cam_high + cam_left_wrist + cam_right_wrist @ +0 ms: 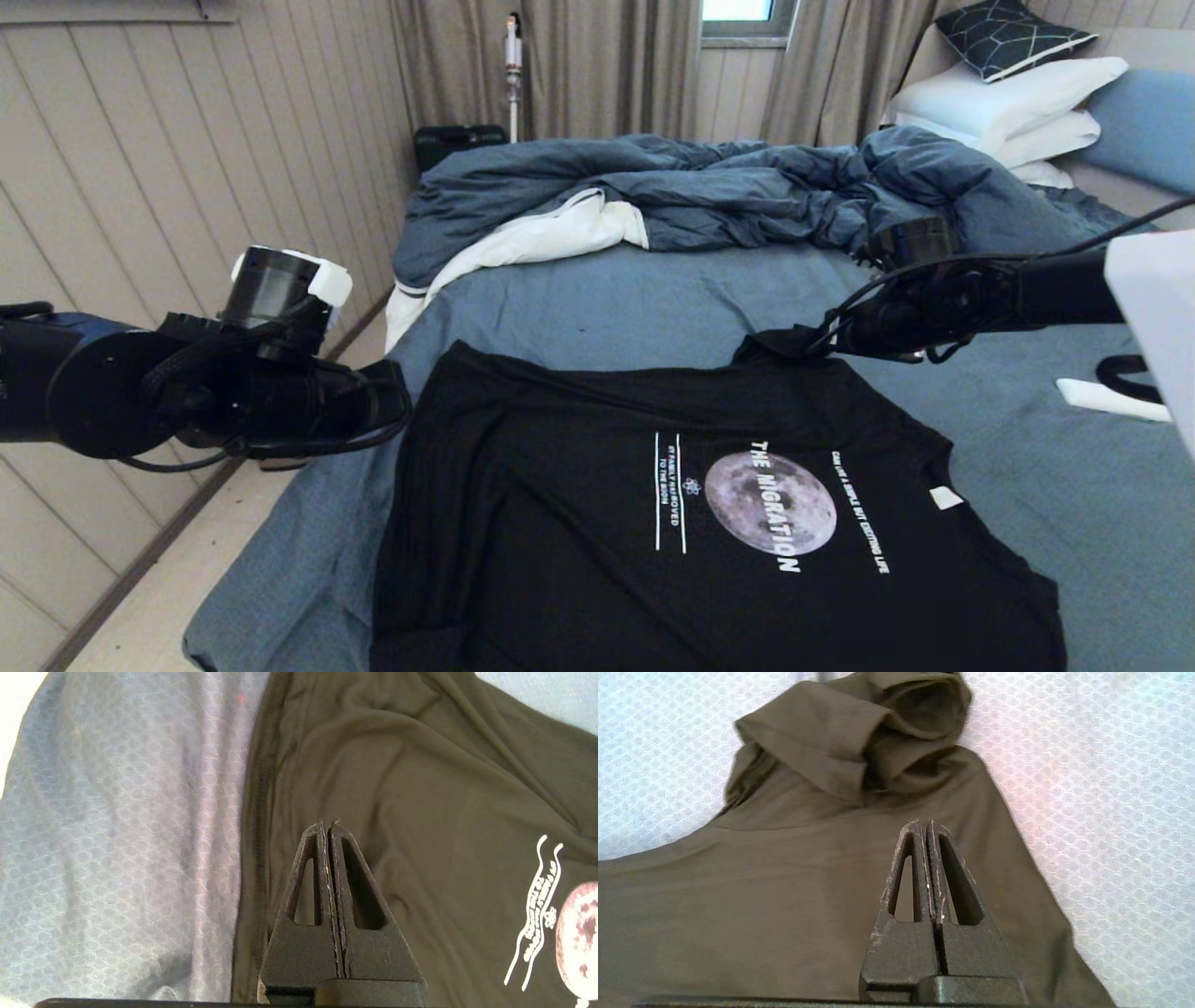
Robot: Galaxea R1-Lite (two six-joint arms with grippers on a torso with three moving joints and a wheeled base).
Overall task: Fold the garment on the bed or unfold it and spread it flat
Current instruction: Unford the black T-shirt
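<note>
Black T-shirt [653, 523] lies print side up on the blue-grey sheet of the bed [607, 299], near the foot, one sleeve [859, 742] bunched at its far edge. Rumpled dark blue duvet [709, 187] heaped further up; white pillows [1008, 112] against the headboard, beige panelled wall and curtains around. Left gripper [328, 828] over the shirt's left edge and right gripper [923, 828] by the bunched sleeve, both with fingers pressed together, holding nothing

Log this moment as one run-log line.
left gripper shut, empty, over black moon-print T-shirt | right gripper shut, empty, near bunched sleeve | blue-grey bed
</note>
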